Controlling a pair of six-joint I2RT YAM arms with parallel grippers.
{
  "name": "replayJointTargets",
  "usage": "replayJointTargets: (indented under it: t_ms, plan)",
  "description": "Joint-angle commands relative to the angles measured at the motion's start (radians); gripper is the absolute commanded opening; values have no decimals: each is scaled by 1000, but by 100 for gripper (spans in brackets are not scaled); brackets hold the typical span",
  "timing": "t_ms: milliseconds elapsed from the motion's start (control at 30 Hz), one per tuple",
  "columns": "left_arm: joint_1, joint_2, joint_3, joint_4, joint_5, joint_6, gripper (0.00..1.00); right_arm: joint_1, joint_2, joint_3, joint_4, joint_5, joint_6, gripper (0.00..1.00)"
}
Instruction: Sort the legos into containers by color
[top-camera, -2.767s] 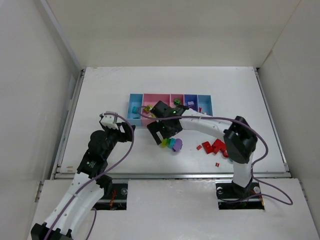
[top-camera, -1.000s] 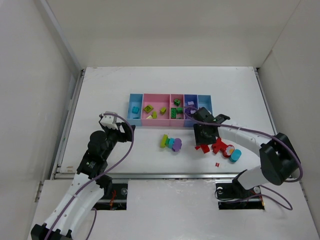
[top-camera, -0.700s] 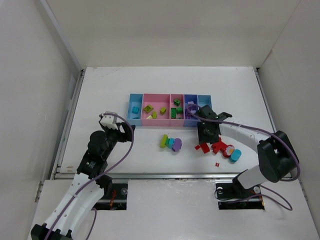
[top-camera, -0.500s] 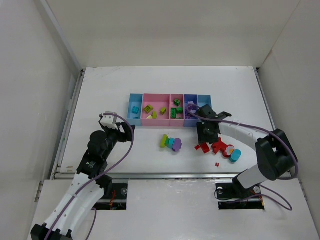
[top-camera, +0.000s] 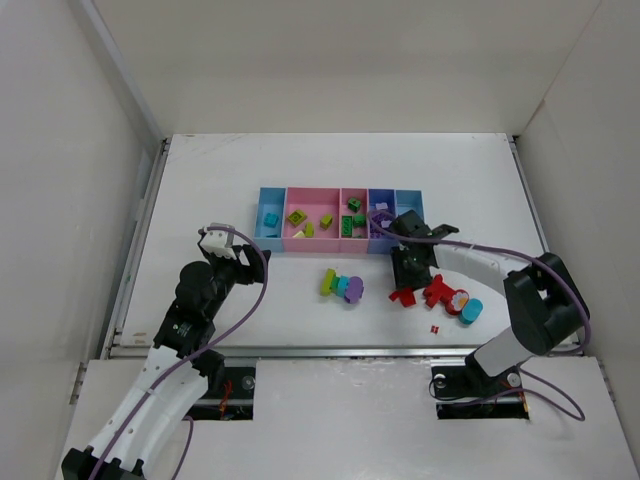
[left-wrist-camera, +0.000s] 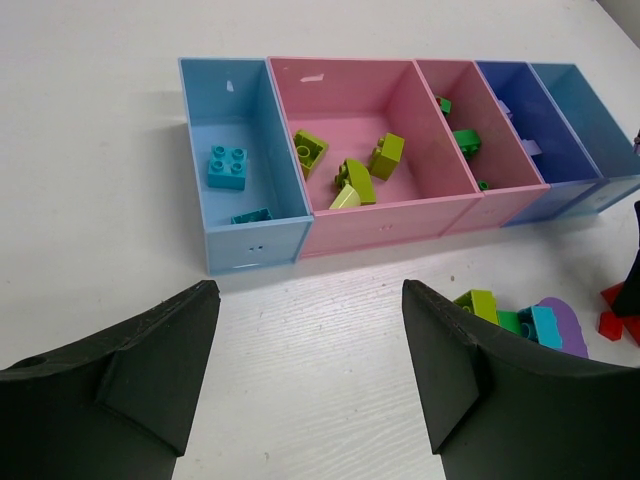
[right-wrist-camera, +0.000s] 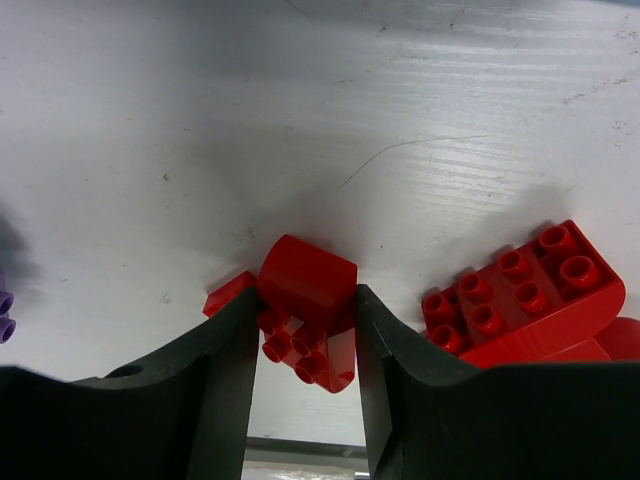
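While the left pincer (left-wrist-camera: 308, 300) gapes empty, the right pincer (right-wrist-camera: 307, 305) clamps a half-hidden red lego (right-wrist-camera: 305, 272).

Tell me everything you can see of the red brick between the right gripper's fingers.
The red brick is small and of glossy plastic, with one smooth rounded face and a cluster of round studs. It lies tipped over on the white table, studs pointing toward the wrist camera. The right gripper has a black finger pressed against each side of it. A small red piece touches one edge; a larger red brick lies apart on the other side.
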Motion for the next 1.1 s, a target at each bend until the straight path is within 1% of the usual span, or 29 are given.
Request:
replayJointTargets:
  t_ms: [0,33,200,300,400,433,467,567,600,733,833,900,933,967,1067]
  plan:
    - [4,-5,-1,55,-7,0,71,19,-18,6,14,-9,-17,8]
    - [4,-5,-1,55,-7,0,71,19,-39,21,-1,-9,-17,1]
    - [4,-5,-1,55,-7,0,71,75,-150,116,-55,59,-35,0]
    - [4,-5,-1,55,-7,0,71,86,-240,176,-18,87,-44,0]
    - [4,4,-1,55,-7,0,71,56,-264,228,51,159,-44,0]
    - [4,4,-1,55,-7,0,71,37,-244,247,51,196,-44,0]
    - [4,4,-1,55,-7,0,71,-2,-198,289,66,210,-55,0]
    - [4,13,-1,55,-7,0,71,-67,-104,360,103,230,-121,0]
    - [4,13,-1,55,-7,0,71,-79,-36,412,103,230,-138,0]
    - [4,13,-1,46,-16,9,71,-132,113,532,91,282,-190,0]
    - [15,13,-1,46,-16,9,71,-155,176,566,91,282,-204,6]
    - [24,13,-1,46,-16,9,71,-164,198,578,91,256,-213,15]
    - [24,13,-1,46,-16,9,71,-164,207,590,91,256,-213,21]
    - [24,13,-1,46,-16,9,71,-164,221,591,78,256,-213,37]
    - [24,22,-1,46,-16,9,71,-164,221,613,69,247,-213,60]
